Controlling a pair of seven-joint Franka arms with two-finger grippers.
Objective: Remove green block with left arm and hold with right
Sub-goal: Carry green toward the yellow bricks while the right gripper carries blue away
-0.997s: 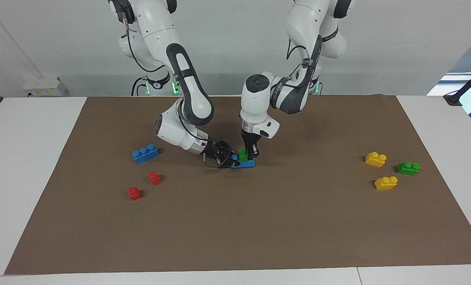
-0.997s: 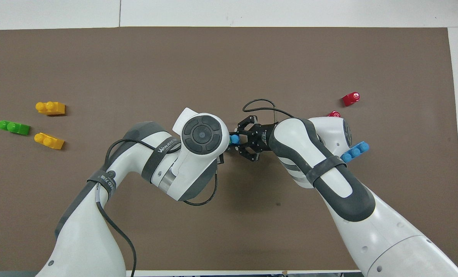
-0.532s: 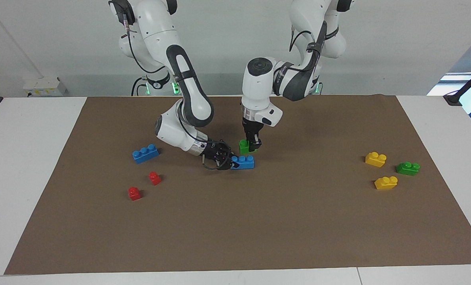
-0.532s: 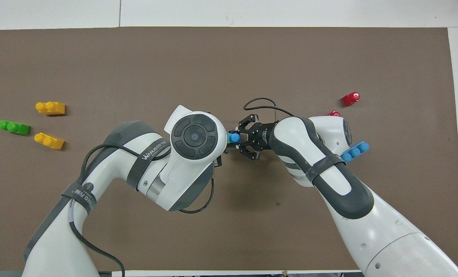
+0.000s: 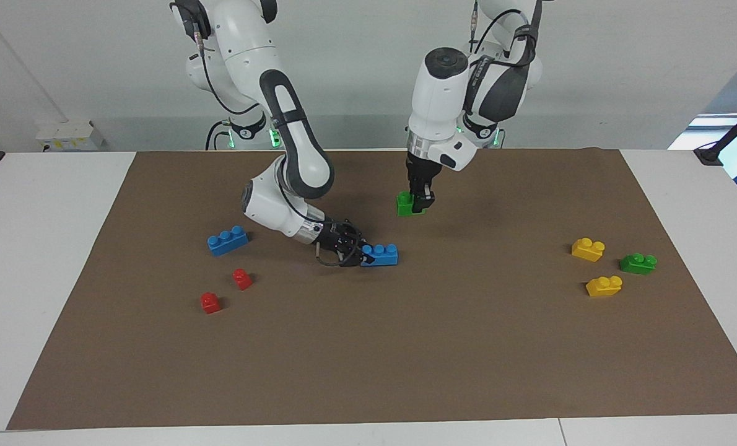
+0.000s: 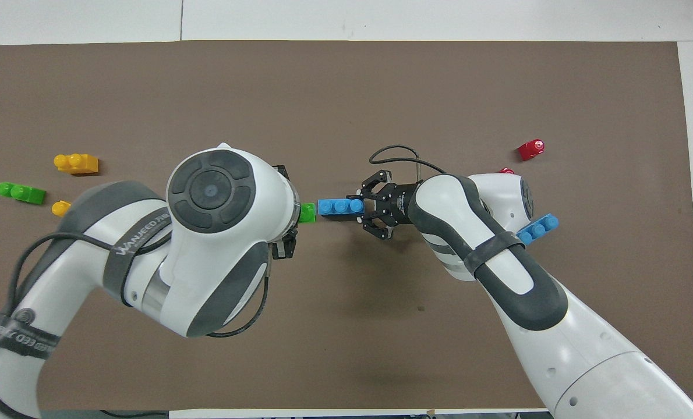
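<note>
The facing view shows the left gripper (image 5: 419,199) pinching the green block (image 5: 407,204) above the brown mat (image 5: 405,347) — overhead, its wrist hides all but a sliver. The right gripper (image 5: 351,249), low on the mat, clamps one end of the blue brick (image 5: 381,254) — white table (image 5: 46,248), pale wall.

overhead | green block (image 6: 308,213) mostly hidden | one yellow brick (image 6: 60,208) half-covered

Facing camera high across table (image 5: 65,204); overhead looks steeply down; both share mat (image 5: 405,347).

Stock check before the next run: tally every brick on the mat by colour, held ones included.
Blue bricks: 2
Green bricks: 2
Yellow bricks: 2
Red bricks: 2
Total: 8
</note>
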